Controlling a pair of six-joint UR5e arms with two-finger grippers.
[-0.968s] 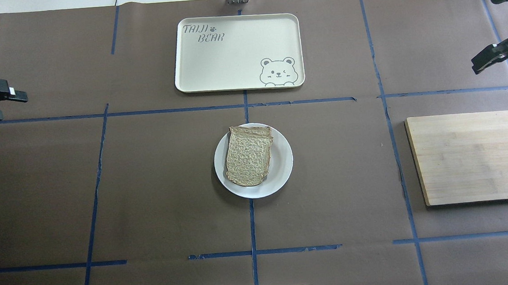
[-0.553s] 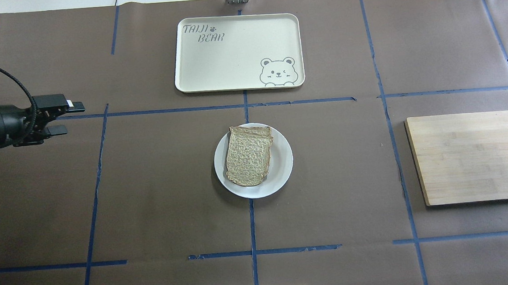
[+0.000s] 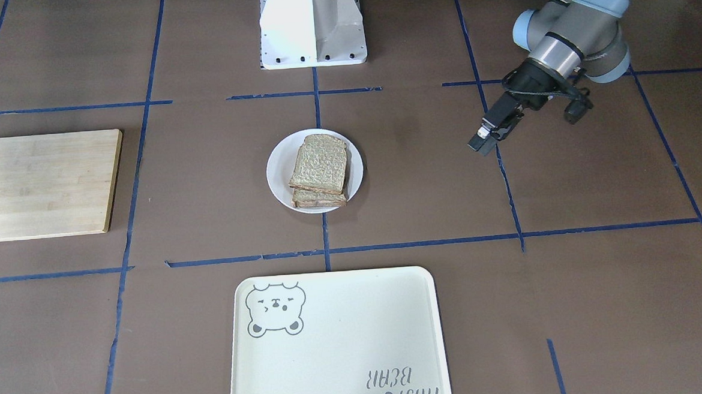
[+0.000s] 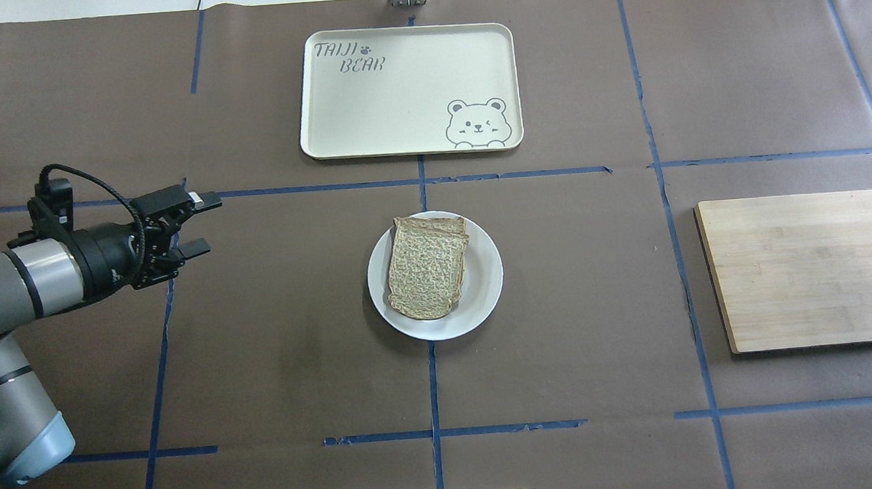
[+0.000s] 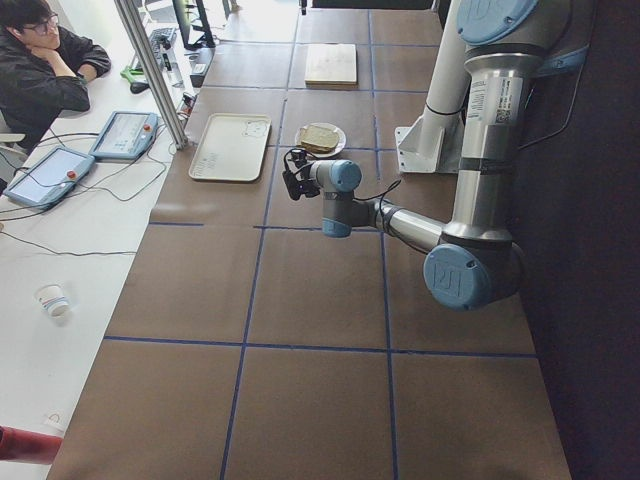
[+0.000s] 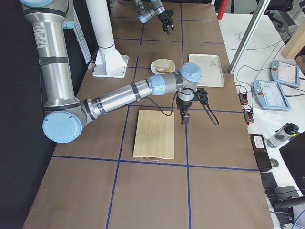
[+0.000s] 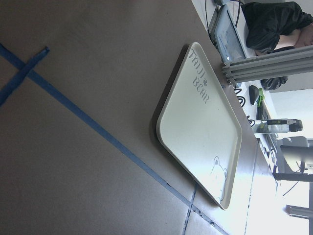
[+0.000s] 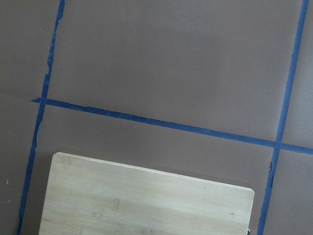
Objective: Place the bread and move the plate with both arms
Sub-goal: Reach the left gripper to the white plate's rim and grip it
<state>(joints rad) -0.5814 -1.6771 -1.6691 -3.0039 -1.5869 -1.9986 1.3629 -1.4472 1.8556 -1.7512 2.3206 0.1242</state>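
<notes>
1. I read the clock off the overhead view, with 12 pointing away from the robot. The plate (image 4: 485, 291) sits mid-table. The bread (image 4: 427, 264) lies on it, on top of a lower slice (image 3: 318, 200) and skewed toward 9 o'clock.
2. The left gripper (image 4: 203, 225) hovers well out at about 10 o'clock from the plate, pointing past it toward the tray. Its fingers are spread and hold nothing.
3. The right gripper (image 6: 184, 117) hangs beyond the cutting board's far edge, far off at 3 o'clock. Only a sliver of it shows overhead, so I cannot tell whether it is spread or closed.
4. My guess is the bread is already placed and the two-armed plate move comes next.
5. Risk: if the left arm comes in low from 9 o'clock, a fingertip could hit the rim and shove the plate toward 3.
6. Risk: the rim is thin and smooth. A shallow pinch may slip, and the plate would drop back.
7. Risk: if one arm lifts ahead of the other, the plate tilts and the skewed top slice slides off.
8. Risk: the tray (image 4: 395, 101) at 12 o'clock has a raised lip. If the plate goes there, a low carry would catch on it.
</notes>
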